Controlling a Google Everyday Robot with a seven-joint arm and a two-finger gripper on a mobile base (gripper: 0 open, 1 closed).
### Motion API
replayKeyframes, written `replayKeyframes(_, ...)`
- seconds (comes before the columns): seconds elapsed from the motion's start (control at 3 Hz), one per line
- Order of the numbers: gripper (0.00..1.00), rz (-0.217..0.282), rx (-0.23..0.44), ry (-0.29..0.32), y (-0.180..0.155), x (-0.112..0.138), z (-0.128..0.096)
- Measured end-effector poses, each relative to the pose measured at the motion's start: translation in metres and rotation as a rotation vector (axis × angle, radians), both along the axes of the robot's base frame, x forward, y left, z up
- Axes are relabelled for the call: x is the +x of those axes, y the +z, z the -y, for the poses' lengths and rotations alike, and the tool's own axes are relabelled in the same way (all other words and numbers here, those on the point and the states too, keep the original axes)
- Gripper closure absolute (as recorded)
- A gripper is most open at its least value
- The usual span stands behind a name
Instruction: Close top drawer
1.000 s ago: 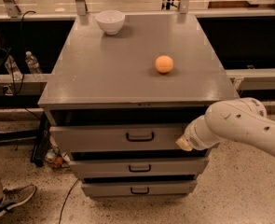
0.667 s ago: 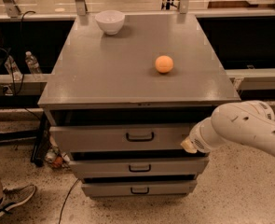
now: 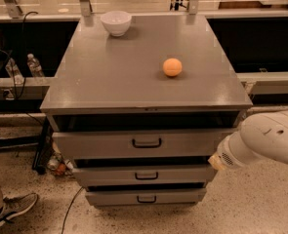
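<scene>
Top drawer [image 3: 94, 144] is pulled out, front panel running left-right, with the gripper [image 3: 216, 160] at its lower right corner; can't tell the jaw state.

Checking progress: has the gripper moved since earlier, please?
Yes: the gripper at the grey top drawer's right end shifted right, away from its black bar handle.

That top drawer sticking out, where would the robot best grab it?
The black bar handle, centred on the front of the top drawer, approached straight from the front: it is the only part standing off the flat panel. To close, pushing the panel would probably do. The gripper sits by the drawer's right end.
</scene>
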State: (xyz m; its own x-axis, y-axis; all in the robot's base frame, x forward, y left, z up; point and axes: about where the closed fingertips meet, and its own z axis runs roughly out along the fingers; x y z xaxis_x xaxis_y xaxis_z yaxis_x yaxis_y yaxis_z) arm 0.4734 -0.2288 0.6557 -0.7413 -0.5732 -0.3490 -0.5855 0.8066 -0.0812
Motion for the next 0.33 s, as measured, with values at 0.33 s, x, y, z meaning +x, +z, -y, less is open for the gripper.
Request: replayKeyframes(0.33,1.00,-0.038,-0.039,-0.103,0.0031,-0.0233,0.0343)
